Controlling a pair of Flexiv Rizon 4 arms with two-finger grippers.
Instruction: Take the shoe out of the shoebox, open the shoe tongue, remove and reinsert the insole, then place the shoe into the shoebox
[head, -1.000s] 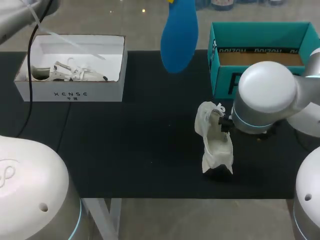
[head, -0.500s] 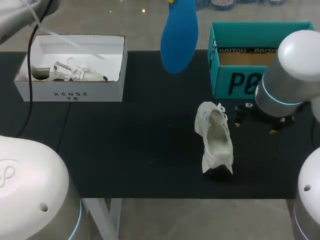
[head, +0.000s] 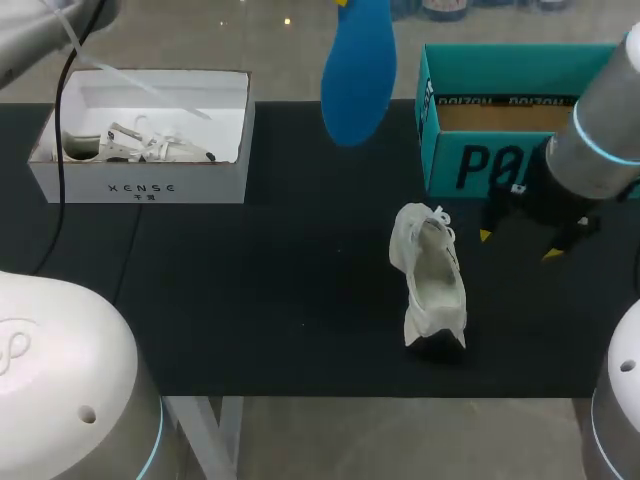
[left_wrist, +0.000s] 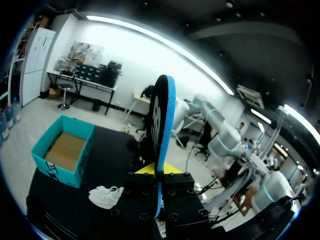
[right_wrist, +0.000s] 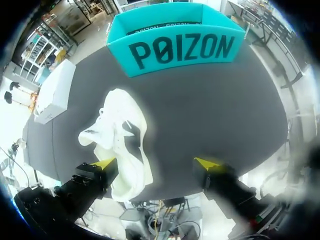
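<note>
Shoe: the white shoe (head: 430, 290) sits on the black counter (head: 280, 290), out of the box. Its opening faces up, so you can look down into it.
Shoebox: the teal shoebox (head: 520, 110) stands at the far right of the counter with its top open. Its brown floor shows inside. The shoe is in front of it and near it, not touching.
Insole: the blue insole (head: 358, 70) is up in the air, over the far middle of the counter. It stands on its edge.
Left gripper: in the left wrist view, the left gripper (left_wrist: 159, 172) squeezes the bottom end of the insole (left_wrist: 162, 115) from both sides. The rest of the insole sticks straight out past the fingers.
Right gripper: the right gripper (head: 517, 245) hangs over the counter, to the right of the shoe and in front of the shoebox. Its two yellow tips are spread wide and hold nothing.
Right wrist view: the shoe (right_wrist: 122, 145) lies ahead of the right gripper (right_wrist: 156, 164), closer to one finger than the other. The shoebox (right_wrist: 180, 45) is farther ahead.
White box: a white box (head: 150, 130) sits at the far left of the counter, well apart from the shoe. Some pale things lie inside; I cannot tell what they are.
</note>
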